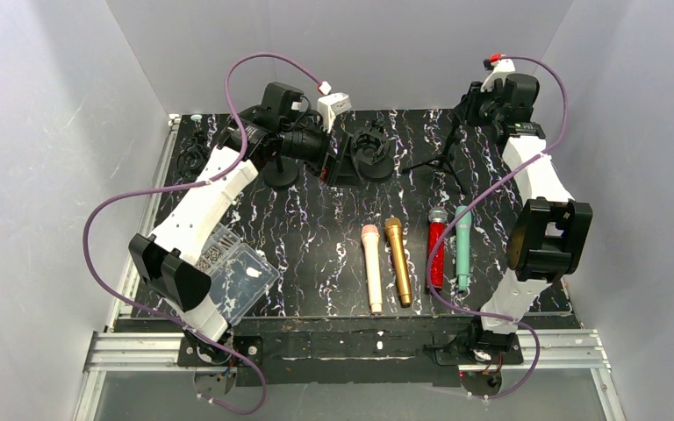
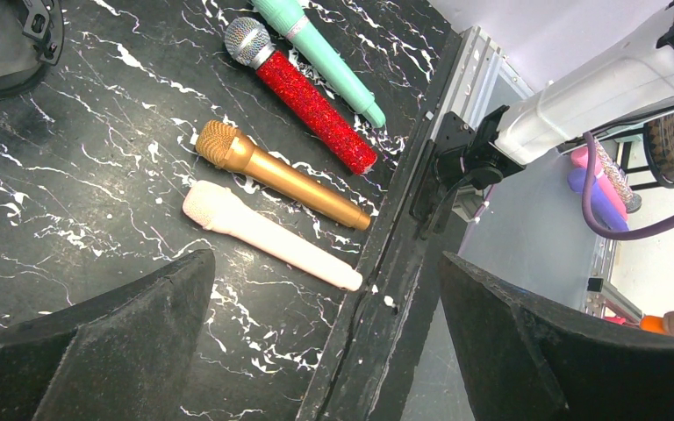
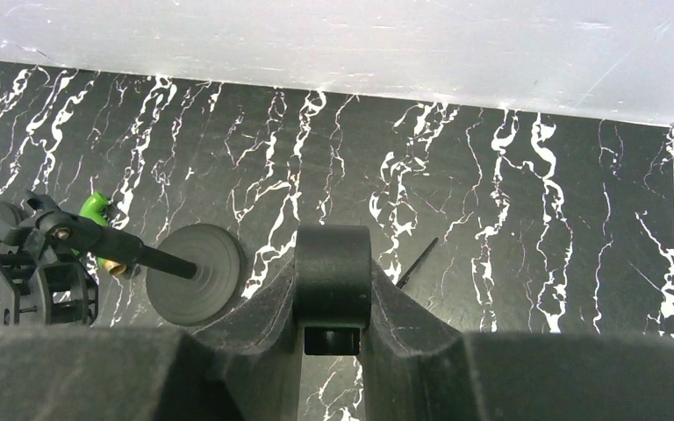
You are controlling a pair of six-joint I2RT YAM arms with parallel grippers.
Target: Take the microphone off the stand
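Evidently, right hand clamps a black microphone.

On the black white-veined tabletop I see a cream microphone, a gold microphone, a red glitter microphone and a mint-green microphone side by side. My right gripper is atop the thin black tripod stand, far right.

Five microphones are counted: a pink microphone, gold microphone, red microphone and teal microphone lying on the tabletop, and one black microphone clamped in the right tool. One tripod stand, at least two round-based stands, one clear box and two arms are shown.
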